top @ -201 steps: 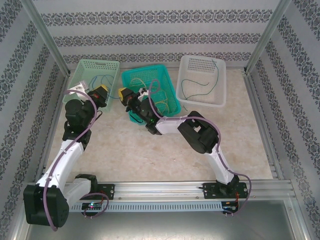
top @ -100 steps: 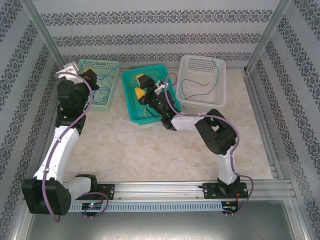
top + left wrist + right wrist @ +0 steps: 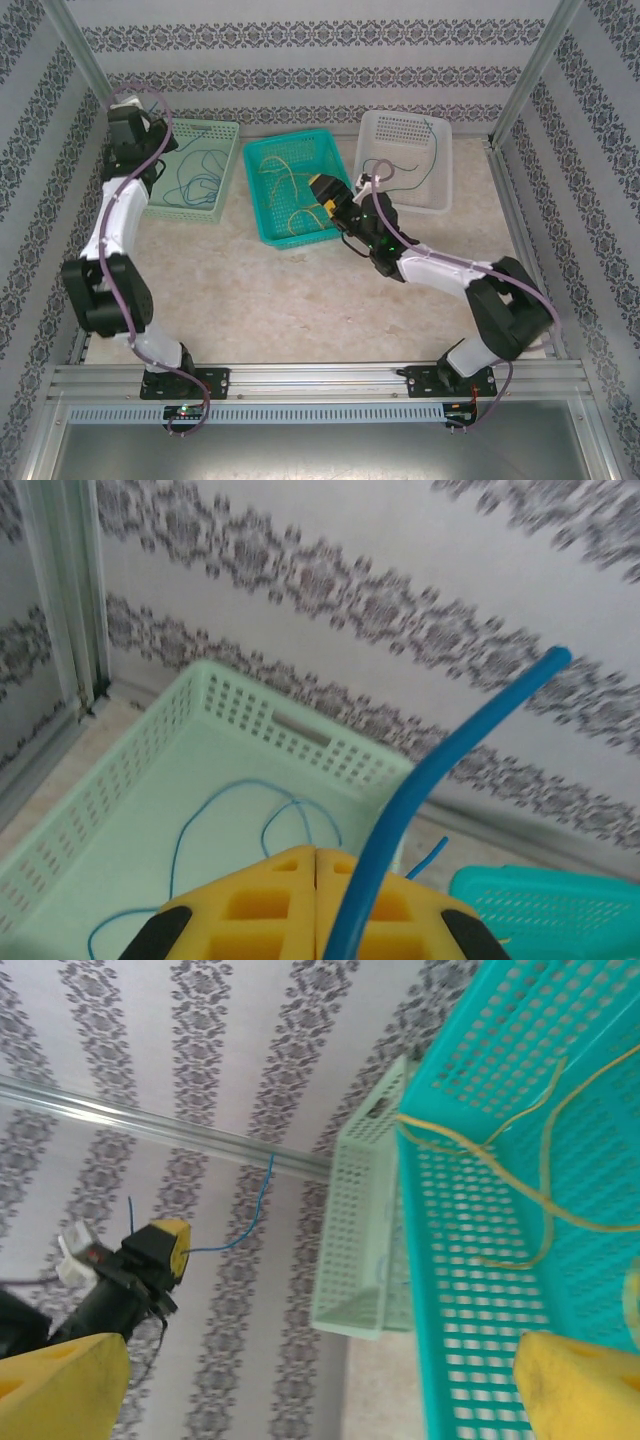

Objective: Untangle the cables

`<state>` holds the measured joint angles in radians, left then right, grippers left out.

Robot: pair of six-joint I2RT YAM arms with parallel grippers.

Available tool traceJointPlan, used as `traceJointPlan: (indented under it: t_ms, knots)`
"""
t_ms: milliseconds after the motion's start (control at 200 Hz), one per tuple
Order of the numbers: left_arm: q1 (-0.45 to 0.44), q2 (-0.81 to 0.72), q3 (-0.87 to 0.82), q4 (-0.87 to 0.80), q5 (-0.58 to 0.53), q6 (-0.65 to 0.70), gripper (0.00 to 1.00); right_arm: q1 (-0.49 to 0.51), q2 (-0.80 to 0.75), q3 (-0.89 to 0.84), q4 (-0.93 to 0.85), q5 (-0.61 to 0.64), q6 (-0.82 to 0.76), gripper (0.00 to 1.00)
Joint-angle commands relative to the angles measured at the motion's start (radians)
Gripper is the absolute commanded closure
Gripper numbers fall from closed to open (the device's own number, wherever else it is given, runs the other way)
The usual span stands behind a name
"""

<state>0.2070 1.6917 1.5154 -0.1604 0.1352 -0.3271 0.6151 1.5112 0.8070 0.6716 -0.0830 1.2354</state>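
Note:
My left gripper (image 3: 316,854) is shut on a blue cable (image 3: 452,748), whose free end curves up past the yellow jaws. It hangs high over the mint basket (image 3: 222,132) at the far left; more blue cable lies looped inside. From the right wrist view that gripper (image 3: 176,1249) shows against the wall, with the blue cable (image 3: 252,1212) trailing from it. Yellow cables (image 3: 288,186) lie in the teal basket (image 3: 262,232). My right gripper (image 3: 324,200) stands open and holds nothing, by that basket's right rim. A green cable (image 3: 402,170) lies in the white basket (image 3: 440,205).
The three baskets stand in a row along the back wall. Metal frame posts (image 3: 85,60) rise at both back corners, close to the raised left arm. Bare marble tabletop (image 3: 300,300) stretches in front of the baskets.
The left arm has swung back toward the far-left corner, drawing the blue cable along. The right gripper has opened and moved right, from the teal basket's left side to its right rim.

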Motion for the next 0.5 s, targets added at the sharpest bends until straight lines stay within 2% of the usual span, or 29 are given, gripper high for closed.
traceJointPlan:
  t_ms: [0,100,160,190,235,320,345,425,445,495]
  knots:
    - [0.034,0.139,0.093,-0.172,0.089,0.032,0.97,-0.020,-0.114,-0.033,-0.223,0.038,-0.157,0.02]
    - [0.052,0.244,0.158,-0.199,0.165,0.003,0.94,-0.039,-0.217,-0.079,-0.319,0.085,-0.206,0.02]
    - [0.054,0.298,0.207,-0.246,0.183,-0.005,0.88,-0.056,-0.276,-0.106,-0.372,0.099,-0.221,0.02]
    - [0.054,0.319,0.234,-0.280,0.176,-0.008,0.80,-0.066,-0.300,-0.116,-0.408,0.107,-0.231,0.02]
    - [0.053,0.353,0.270,-0.323,0.181,-0.002,0.58,-0.085,-0.340,-0.123,-0.472,0.106,-0.256,0.02]
    - [0.053,0.392,0.320,-0.389,0.170,0.020,0.55,-0.118,-0.410,-0.119,-0.632,0.113,-0.326,0.02]
    - [0.054,0.399,0.329,-0.405,0.163,0.027,0.51,-0.125,-0.429,-0.117,-0.678,0.118,-0.350,0.02]
    - [0.053,0.409,0.357,-0.451,0.142,0.040,0.28,-0.158,-0.479,-0.116,-0.793,0.120,-0.401,0.02]
    - [0.053,0.407,0.357,-0.454,0.138,0.041,0.19,-0.165,-0.491,-0.119,-0.812,0.120,-0.409,0.02]
    - [0.053,0.389,0.344,-0.445,0.133,0.037,0.06,-0.186,-0.517,-0.131,-0.847,0.117,-0.422,0.02]
